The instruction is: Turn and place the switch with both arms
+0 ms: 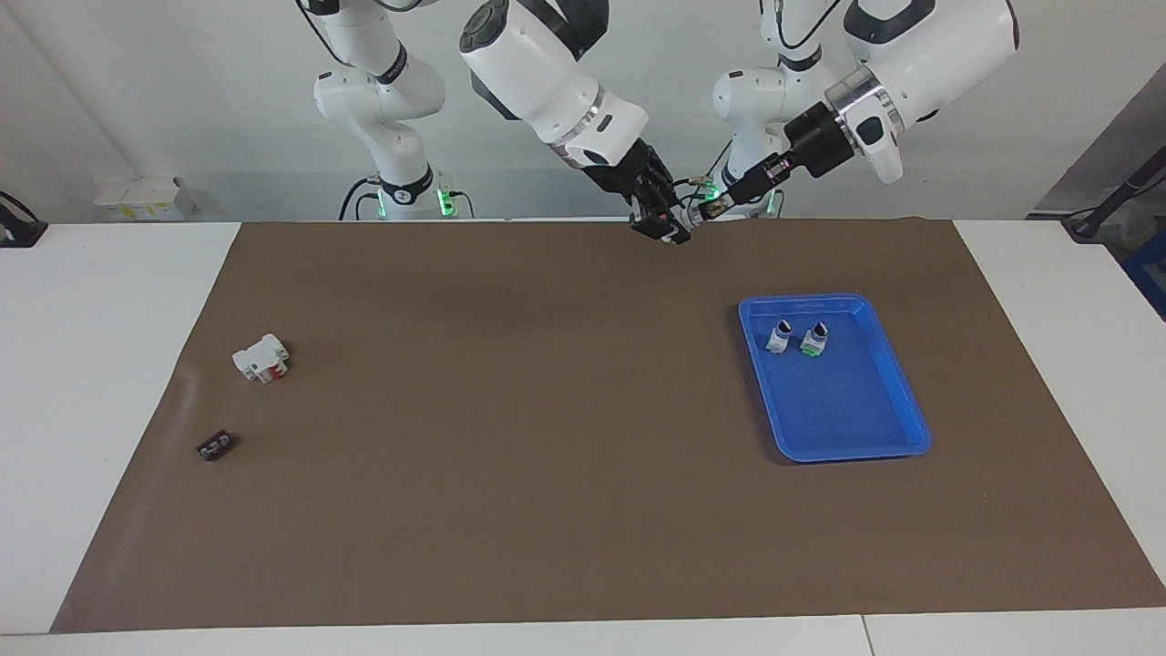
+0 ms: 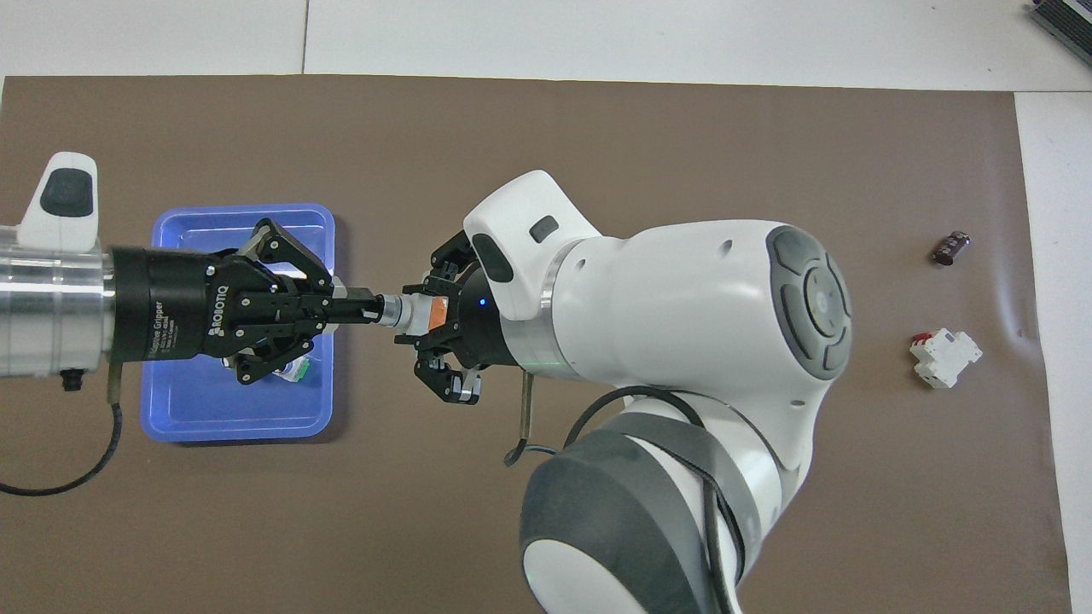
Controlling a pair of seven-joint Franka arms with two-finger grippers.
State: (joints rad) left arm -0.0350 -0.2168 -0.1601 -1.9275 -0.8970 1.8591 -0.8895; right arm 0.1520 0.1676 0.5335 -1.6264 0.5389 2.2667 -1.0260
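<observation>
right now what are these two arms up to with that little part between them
Both arms hold one small white selector switch with an orange base in the air between them, above the brown mat. The right hand grips its base end, and the left hand is shut on its knob end, apparently for turning. Two similar switches already stand in the blue plastic tray toward the left arm's end.

Blue tray [image 1: 911,428] with two switches [image 1: 797,337], bare mat [image 1: 510,437] mid-table
</observation>
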